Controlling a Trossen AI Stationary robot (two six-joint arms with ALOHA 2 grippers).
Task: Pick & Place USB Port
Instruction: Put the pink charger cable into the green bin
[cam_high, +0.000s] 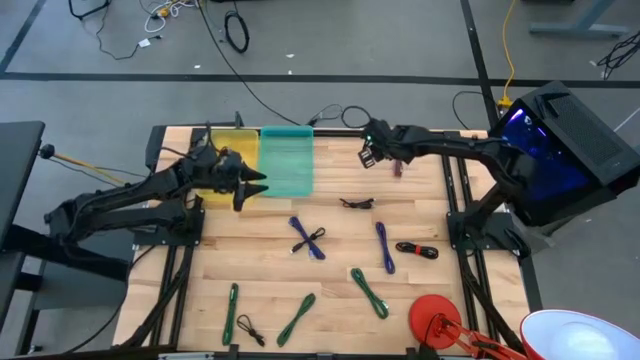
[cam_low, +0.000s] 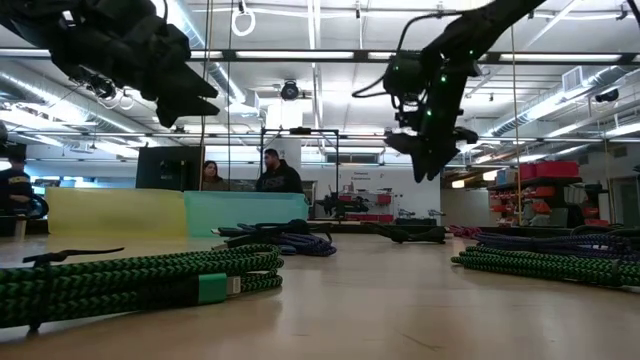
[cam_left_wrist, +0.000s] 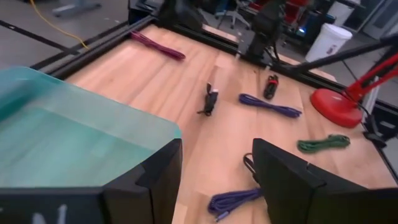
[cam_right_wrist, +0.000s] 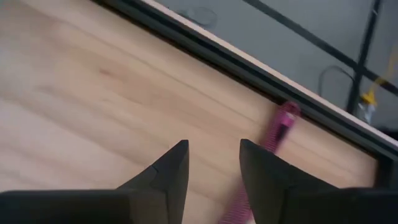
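Pink cable (cam_right_wrist: 280, 134) near right gripper (cam_right_wrist: 213, 163); no readable writing shows.

1. The left arm reaches in from the table's left side; the left gripper (cam_high: 255, 187) hangs in the air, fingers (cam_left_wrist: 152, 180) spread apart.
2. The right arm stretches toward the far edge — the right gripper (cam_high: 368, 153) is raised too, fingers (cam_right_wrist: 168, 171) parted, nothing between them.

Two translucent bins sit at upper centre of the high view — a yellow bin (cam_high: 232, 143) beside a teal bin (cam_high: 287, 160). On the pale wooden table (cam_high: 340, 260) lie green cables (cam_high: 369, 292), purple cables (cam_high: 385, 246), a black-and-red cable (cam_high: 417, 250) and a magenta cable (cam_right_wrist: 281, 127). Lower right — a red lamp base (cam_high: 434, 316).
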